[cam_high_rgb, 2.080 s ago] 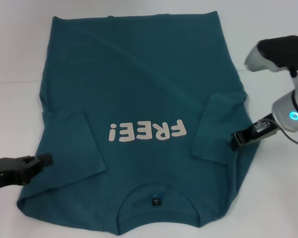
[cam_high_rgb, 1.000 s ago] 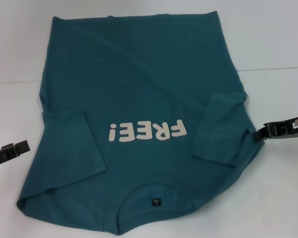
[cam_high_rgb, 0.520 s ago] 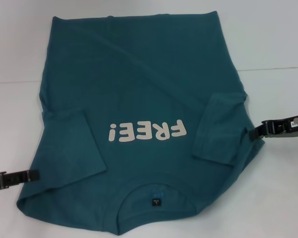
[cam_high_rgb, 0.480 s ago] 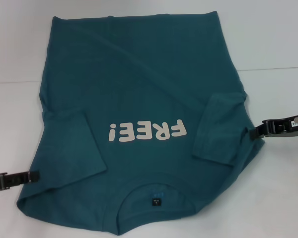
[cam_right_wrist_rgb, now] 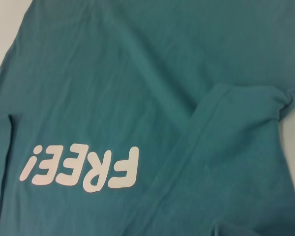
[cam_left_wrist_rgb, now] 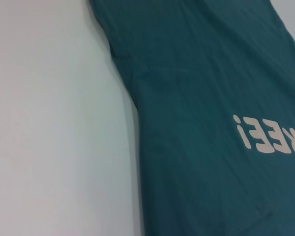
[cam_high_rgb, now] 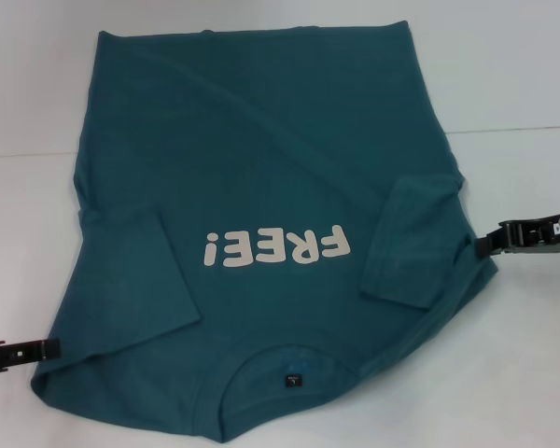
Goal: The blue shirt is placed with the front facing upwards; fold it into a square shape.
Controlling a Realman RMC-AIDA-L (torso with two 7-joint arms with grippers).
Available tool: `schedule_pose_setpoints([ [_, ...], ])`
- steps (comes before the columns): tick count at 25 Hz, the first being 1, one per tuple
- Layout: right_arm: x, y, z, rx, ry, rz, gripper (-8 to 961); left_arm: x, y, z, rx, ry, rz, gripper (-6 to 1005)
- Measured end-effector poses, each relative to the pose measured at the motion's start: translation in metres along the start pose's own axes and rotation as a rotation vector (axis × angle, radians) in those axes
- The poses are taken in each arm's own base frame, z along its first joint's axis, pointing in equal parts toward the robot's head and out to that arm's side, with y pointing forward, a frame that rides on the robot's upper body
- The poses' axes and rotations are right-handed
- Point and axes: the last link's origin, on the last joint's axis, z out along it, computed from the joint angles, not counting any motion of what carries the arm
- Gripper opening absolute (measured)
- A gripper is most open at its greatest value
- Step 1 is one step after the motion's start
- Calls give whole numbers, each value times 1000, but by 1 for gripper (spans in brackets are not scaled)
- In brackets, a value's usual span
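The blue shirt (cam_high_rgb: 261, 159) lies flat and front up on the white table, collar and dark label (cam_high_rgb: 291, 380) toward me. The white "FREE!" lettering (cam_high_rgb: 273, 247) reads upside down. Both short sleeves are folded inward onto the body, one at the left (cam_high_rgb: 135, 280) and one at the right (cam_high_rgb: 415, 243). My left gripper (cam_high_rgb: 49, 349) sits low at the left, its tip by the shirt's near shoulder corner. My right gripper (cam_high_rgb: 485, 245) reaches in from the right, its tip at the shirt's edge beside the folded sleeve. The left wrist view shows the shirt (cam_left_wrist_rgb: 211, 98); the right wrist view shows the lettering (cam_right_wrist_rgb: 83, 169).
The white table (cam_high_rgb: 513, 75) surrounds the shirt, with bare surface to the left (cam_left_wrist_rgb: 54, 123) and right. A faint seam line (cam_high_rgb: 523, 129) crosses the table behind the shirt's middle.
The left gripper has slid along the shirt's left side toward its near shoulder corner. The right gripper has drawn back slightly to the right. The shirt's near right shoulder edge has been pulled inward; the rest lies as before.
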Motion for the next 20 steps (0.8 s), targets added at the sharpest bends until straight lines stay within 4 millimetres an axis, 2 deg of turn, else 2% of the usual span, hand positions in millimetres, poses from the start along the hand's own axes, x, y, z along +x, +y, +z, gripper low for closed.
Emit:
schedule_pose_setpoints([
  [20, 5, -1, 2, -6, 12, -2, 22, 1, -1, 11, 48, -42, 60, 759],
])
